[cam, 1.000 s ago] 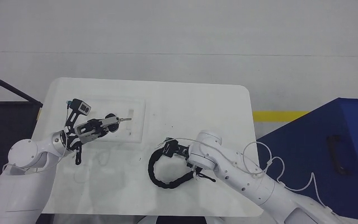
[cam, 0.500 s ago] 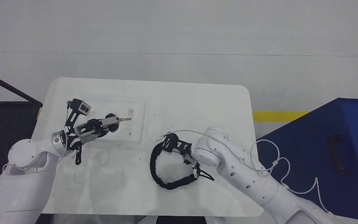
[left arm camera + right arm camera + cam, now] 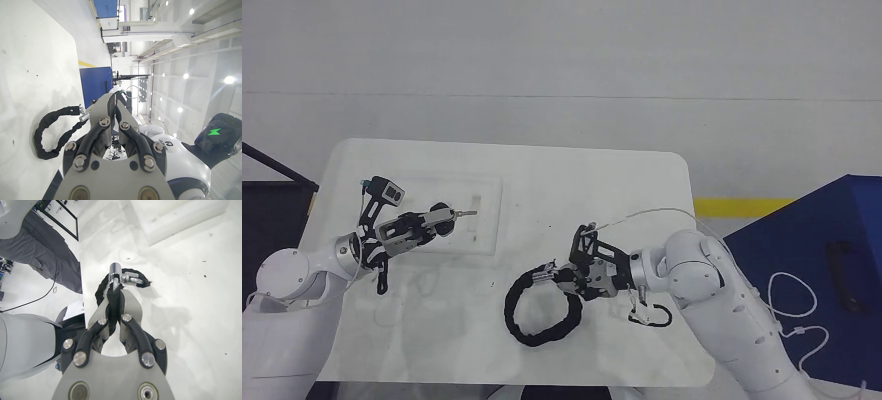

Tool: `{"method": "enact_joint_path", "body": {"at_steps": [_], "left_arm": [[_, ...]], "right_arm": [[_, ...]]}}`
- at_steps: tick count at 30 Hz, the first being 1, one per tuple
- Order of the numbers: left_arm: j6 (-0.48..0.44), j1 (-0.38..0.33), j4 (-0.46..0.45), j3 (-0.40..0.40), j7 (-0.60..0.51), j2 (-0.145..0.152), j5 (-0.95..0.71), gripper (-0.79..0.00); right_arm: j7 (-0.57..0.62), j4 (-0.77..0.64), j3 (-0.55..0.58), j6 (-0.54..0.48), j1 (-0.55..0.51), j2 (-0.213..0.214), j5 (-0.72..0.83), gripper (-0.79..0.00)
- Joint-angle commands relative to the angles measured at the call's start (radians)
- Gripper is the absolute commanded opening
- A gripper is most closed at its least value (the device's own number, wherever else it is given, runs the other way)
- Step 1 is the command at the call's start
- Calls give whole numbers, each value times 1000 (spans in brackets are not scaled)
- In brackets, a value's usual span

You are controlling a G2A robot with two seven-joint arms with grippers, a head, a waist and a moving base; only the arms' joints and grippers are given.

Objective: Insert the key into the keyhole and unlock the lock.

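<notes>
Lock chain point(image 3: 99, 292) (black fabric sleeve) clenched in right claw point(image 3: 114, 294); left claw point(image 3: 113, 102) grips key point(image 3: 470, 213).

The right arm point(image 3: 697, 280) swings out toward 3 o'clock, and its wrist now points toward 9 o'clock. Its jaws close on the chain lock point(image 3: 532, 318), whose black loop slides a little toward 6 o'clock.

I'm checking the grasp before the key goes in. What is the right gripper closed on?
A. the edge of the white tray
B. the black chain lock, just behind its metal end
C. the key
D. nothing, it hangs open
B: in the right wrist view the right gripper is shut on the black sleeve of the chain lock, with the metal end sticking out past its fingertips.
</notes>
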Motion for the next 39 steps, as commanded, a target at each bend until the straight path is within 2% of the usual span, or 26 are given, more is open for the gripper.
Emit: {"method": "enact_joint_path", "body": {"at_steps": [1,5,6,9,12,16,23,28,39], "left_arm": [[0,0,0,0,0,0,0,-785],[0,0,0,0,0,0,0,-785],[0,0,0,0,0,0,0,-785],[0,0,0,0,0,0,0,-785],[0,0,0,0,0,0,0,-785],[0,0,0,0,0,0,0,-785],[0,0,0,0,0,0,0,-785],[0,0,0,0,0,0,0,-785],[0,0,0,0,0,0,0,-785]], "right_arm": [[0,0,-1,2,0,0,-9,-785],[0,0,-1,2,0,0,-9,-785],[-30,0,-4,15,-15,-1,27,-785],[-79,1,5,1,-47,1,220,-785],[-68,29,14,2,-59,6,442,-785],[60,104,-17,28,-26,7,790,-785],[105,222,-102,72,42,-14,1216,-785],[86,287,-121,53,70,-27,1296,-785],[77,294,-122,45,80,-29,1290,-785]]}}
